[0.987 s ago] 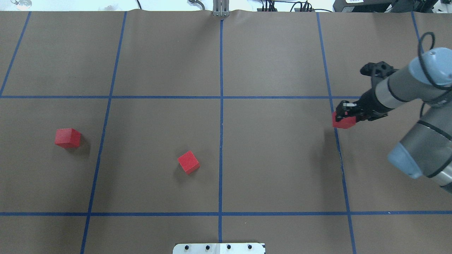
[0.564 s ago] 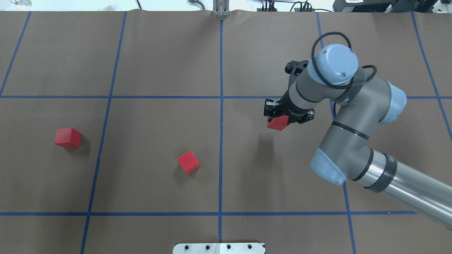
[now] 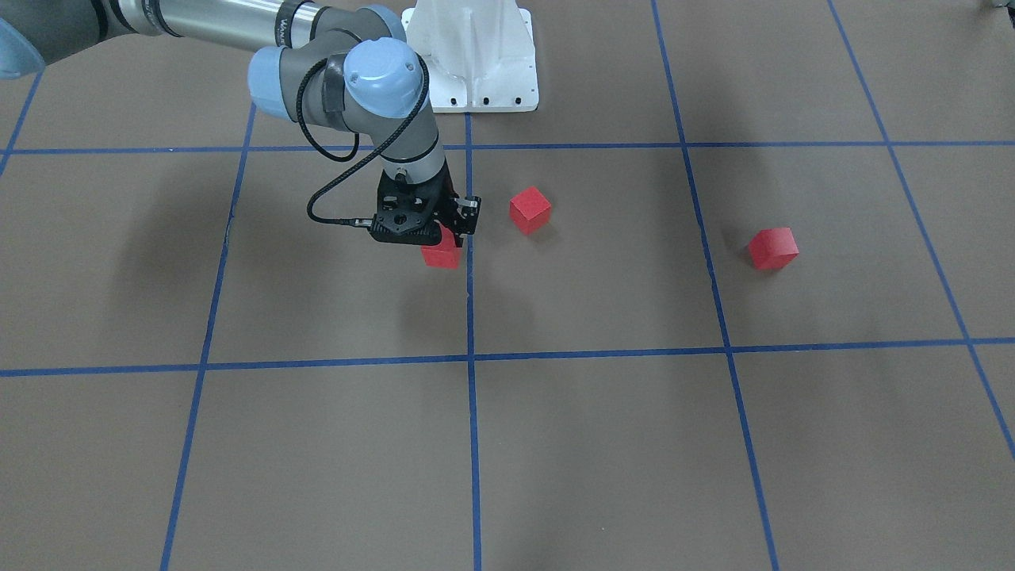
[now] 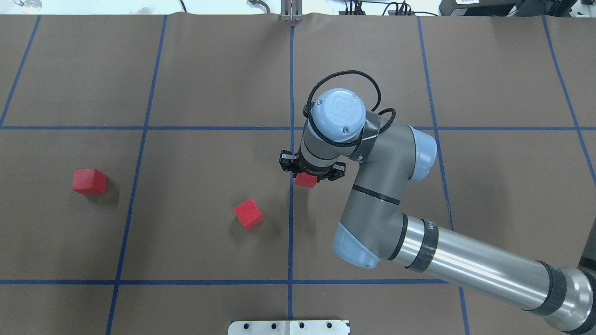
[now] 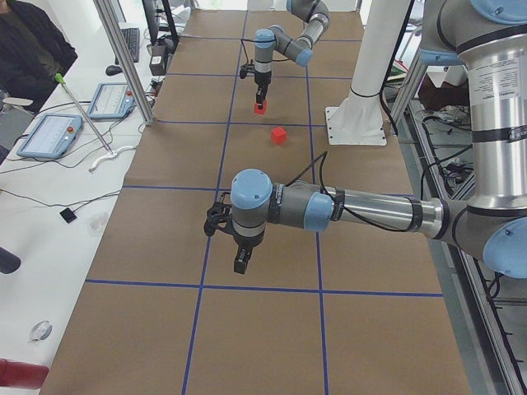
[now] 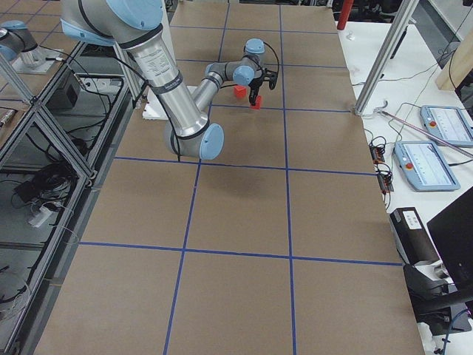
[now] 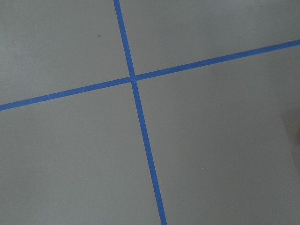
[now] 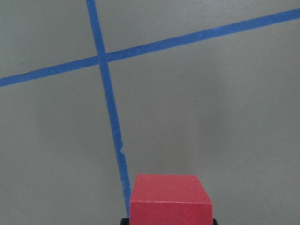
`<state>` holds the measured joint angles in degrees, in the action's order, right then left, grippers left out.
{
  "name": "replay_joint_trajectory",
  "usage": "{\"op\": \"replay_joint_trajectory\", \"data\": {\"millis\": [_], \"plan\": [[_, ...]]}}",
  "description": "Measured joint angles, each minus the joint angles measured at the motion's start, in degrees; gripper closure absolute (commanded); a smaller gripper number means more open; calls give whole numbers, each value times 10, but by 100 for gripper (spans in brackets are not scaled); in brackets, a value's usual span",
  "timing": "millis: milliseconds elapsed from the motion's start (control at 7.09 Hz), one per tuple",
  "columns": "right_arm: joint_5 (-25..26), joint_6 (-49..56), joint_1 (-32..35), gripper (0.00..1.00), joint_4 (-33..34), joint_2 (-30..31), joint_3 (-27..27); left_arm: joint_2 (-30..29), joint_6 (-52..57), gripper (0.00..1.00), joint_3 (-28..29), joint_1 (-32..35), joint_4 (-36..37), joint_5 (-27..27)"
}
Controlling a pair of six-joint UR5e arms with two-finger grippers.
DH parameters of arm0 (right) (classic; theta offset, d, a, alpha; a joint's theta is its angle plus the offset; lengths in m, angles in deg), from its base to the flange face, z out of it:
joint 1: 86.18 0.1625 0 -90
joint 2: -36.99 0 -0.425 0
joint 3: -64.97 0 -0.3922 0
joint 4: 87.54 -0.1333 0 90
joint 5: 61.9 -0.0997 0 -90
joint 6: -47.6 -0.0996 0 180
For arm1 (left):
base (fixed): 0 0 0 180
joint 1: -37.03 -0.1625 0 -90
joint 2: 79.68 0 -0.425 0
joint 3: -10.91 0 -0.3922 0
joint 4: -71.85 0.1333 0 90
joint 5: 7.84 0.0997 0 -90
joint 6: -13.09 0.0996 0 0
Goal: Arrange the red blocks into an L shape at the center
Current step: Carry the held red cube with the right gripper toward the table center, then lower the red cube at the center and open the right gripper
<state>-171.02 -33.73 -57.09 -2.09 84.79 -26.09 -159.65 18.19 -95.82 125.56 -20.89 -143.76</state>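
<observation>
My right gripper (image 4: 311,174) is shut on a red block (image 4: 305,180) and holds it just above the surface, beside the middle vertical blue tape line (image 4: 291,204) at the center. The front-facing view shows this block (image 3: 441,254) under the gripper (image 3: 432,236). In the right wrist view the block (image 8: 169,199) sits low in the frame, next to the tape line. A second red block (image 4: 248,214) lies tilted left of the center line. A third red block (image 4: 89,181) lies far left. My left gripper (image 5: 240,262) shows only in the exterior left view; I cannot tell its state.
The white robot base plate (image 4: 288,327) sits at the near table edge. A metal bracket (image 4: 291,16) stands at the far edge on the center line. The left wrist view shows only brown surface and a tape crossing (image 7: 132,78).
My right arm has swept left, carrying the red block from the right grid line to the middle tape line. The two other blocks have not moved.
</observation>
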Motion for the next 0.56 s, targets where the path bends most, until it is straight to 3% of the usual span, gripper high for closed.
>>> {"op": "replay_joint_trajectory", "data": {"millis": [564], "plan": [[8, 0, -23, 100, 1, -36, 47, 1, 0, 0, 0, 0, -5, -13]]}}
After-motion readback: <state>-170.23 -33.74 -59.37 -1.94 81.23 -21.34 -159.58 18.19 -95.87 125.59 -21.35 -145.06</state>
